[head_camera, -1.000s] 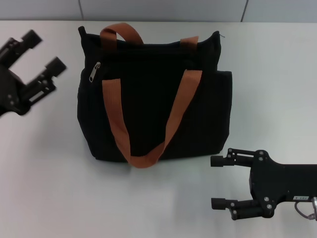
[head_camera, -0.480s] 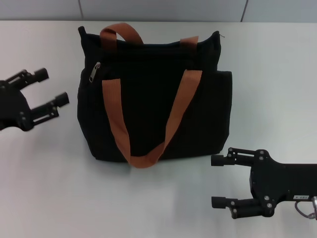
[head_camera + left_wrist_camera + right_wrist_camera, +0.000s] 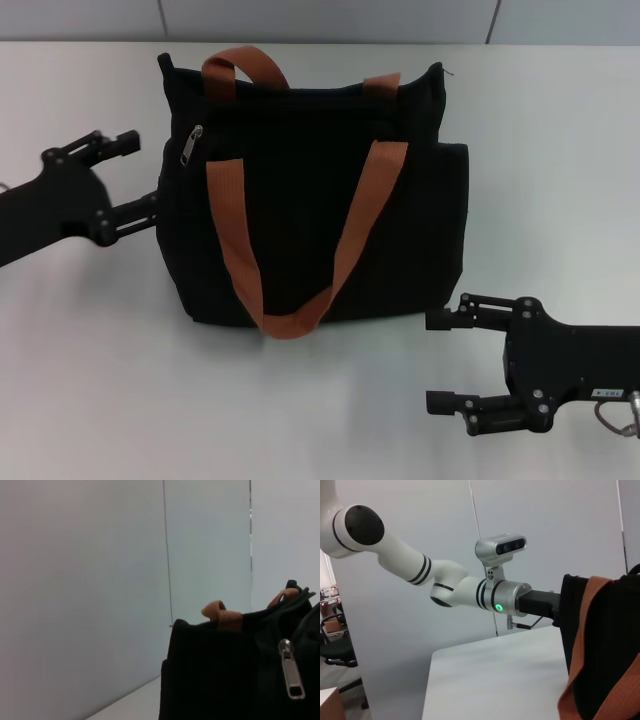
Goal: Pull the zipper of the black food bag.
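Observation:
The black food bag (image 3: 310, 190) stands upright on the white table, one orange-brown strap handle (image 3: 240, 240) hanging down its front and the other arching up at its top. The silver zipper pull (image 3: 190, 146) hangs near the bag's upper left corner; it also shows close in the left wrist view (image 3: 291, 675). My left gripper (image 3: 143, 175) is open, level with the bag's left side, fingertips close to the fabric just below and left of the pull. My right gripper (image 3: 436, 362) is open and empty on the table, in front of the bag's right corner.
The white table (image 3: 120, 380) extends around the bag. A grey wall (image 3: 330, 20) runs behind it. The left arm (image 3: 470, 587) shows in the right wrist view beside the bag's edge (image 3: 600, 645).
My left gripper has moved right and toward the bag, from far left of it to its left side. The bag and the right gripper have not moved.

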You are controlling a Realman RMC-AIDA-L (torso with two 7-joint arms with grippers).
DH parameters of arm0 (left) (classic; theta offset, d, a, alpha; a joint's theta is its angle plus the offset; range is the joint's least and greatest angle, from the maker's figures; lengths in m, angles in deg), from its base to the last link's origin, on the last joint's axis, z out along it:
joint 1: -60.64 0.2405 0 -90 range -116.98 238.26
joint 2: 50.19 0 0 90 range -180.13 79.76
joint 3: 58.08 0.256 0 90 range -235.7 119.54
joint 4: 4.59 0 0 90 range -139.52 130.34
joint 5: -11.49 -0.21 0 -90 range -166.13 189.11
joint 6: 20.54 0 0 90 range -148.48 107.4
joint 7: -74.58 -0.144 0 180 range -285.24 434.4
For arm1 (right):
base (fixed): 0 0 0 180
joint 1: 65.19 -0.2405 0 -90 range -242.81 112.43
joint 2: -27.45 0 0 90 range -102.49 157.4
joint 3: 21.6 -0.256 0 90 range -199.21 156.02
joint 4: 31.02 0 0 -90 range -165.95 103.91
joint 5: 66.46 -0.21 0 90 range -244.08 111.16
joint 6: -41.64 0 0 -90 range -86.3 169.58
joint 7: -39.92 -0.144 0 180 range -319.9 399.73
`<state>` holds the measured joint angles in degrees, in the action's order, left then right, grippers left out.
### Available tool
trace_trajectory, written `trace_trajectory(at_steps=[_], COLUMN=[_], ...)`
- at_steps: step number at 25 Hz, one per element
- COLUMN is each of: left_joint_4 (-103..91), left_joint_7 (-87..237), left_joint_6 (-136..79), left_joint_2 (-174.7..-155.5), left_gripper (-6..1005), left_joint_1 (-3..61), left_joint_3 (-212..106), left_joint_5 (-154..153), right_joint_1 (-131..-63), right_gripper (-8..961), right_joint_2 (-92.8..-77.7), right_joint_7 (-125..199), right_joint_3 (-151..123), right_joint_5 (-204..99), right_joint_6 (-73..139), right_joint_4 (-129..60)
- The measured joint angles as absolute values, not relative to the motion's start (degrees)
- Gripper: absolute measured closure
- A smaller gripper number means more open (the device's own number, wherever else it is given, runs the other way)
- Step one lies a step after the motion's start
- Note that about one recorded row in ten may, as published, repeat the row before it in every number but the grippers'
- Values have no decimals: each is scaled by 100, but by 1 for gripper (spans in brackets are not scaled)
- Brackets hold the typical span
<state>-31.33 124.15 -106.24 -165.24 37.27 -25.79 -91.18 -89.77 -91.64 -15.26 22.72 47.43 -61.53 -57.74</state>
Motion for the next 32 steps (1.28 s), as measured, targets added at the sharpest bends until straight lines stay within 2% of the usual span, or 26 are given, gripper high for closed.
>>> trace_trajectory(at_steps=[6,13,24,32], left_joint_4=[-3161,-3175,-3176,-3190], left_joint_7=[12276,11756,11584,11559], left_joint_6=[-10310,-10541,-10596,-10794], left_joint_2=[-16588,-16598,-16662,-16707], left_gripper=[224,233,636,865], left_joint_1=[3432,3545,3569,3575], left_joint_3=[-2556,-2633,-2730,-2746], left_joint_5=[-9102,-9025,-8976,-8975], right_joint_1=[-8995,-9009,-9007,-9026], right_gripper=[150,151,152,152], right_joint_2=[-9164,-9163,-9164,-9163], right_joint_7=[-1531,-1544,-1546,-1544], right_joint_3=[2242,2188,2164,2135], right_joint_5=[4714,4676,4664,4567], right_joint_6=[-6130,-6121,-6113,-6235], right_joint_4=[-5774,-5774,-5774,-5774])
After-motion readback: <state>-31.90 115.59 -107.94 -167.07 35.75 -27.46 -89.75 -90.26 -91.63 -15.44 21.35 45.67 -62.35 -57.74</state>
